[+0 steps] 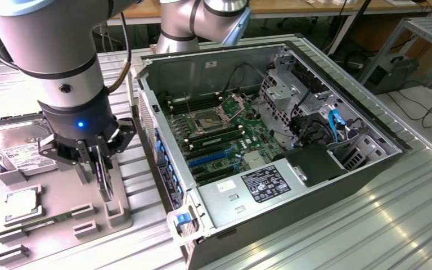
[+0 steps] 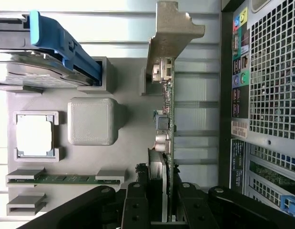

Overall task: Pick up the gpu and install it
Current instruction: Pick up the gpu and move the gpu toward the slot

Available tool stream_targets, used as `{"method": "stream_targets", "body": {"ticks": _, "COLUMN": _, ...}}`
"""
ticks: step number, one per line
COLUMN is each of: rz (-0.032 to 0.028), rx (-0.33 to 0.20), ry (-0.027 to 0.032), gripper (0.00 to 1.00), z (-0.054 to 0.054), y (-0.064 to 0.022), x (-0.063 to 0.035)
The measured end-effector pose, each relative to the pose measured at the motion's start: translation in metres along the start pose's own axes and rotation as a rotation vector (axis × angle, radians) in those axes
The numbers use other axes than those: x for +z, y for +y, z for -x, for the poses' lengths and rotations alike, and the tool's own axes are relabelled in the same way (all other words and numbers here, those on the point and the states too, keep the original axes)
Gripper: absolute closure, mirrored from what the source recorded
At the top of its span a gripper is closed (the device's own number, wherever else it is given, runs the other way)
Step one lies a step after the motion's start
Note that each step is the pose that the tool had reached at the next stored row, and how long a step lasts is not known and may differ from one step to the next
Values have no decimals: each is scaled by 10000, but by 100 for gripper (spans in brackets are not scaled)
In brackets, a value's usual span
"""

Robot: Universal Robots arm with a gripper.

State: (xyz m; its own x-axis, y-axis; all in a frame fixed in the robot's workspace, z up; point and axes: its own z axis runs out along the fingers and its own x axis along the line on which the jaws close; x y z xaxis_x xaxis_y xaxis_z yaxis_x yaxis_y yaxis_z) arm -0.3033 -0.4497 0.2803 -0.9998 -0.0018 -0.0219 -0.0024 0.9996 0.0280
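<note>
The gpu (image 1: 104, 179) is a thin green card seen edge-on, standing upright over the grey parts tray (image 1: 66, 188) at the exterior view's left. My gripper (image 1: 98, 162) is shut on its upper edge. In the wrist view the gpu (image 2: 167, 119) runs away from my gripper (image 2: 164, 193), with a black finger (image 2: 136, 200) on each side and its silver bracket (image 2: 172, 36) at the far end. I cannot tell whether the card still touches its holder. The open computer case (image 1: 328, 169) lies beside the tray, and the motherboard's blue slots (image 1: 208, 160) are exposed.
On the tray (image 2: 123, 143) sit a hard drive (image 1: 17, 147) in a blue carrier (image 2: 61, 40), a CPU (image 2: 35, 135) and a narrow RAM stick (image 2: 66, 179). The case's rear panel (image 2: 266, 95) is close beside the card. The power supply (image 1: 257, 188) and cables (image 1: 336, 126) crowd the case interior.
</note>
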Motion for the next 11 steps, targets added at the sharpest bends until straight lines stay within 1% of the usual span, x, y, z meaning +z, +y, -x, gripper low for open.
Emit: {"method": "stream_targets", "body": {"ticks": 11, "rz": 0, "rx": -1, "ry": 2, "gripper": 72, "z": 4, "y": 6, "x": -203}}
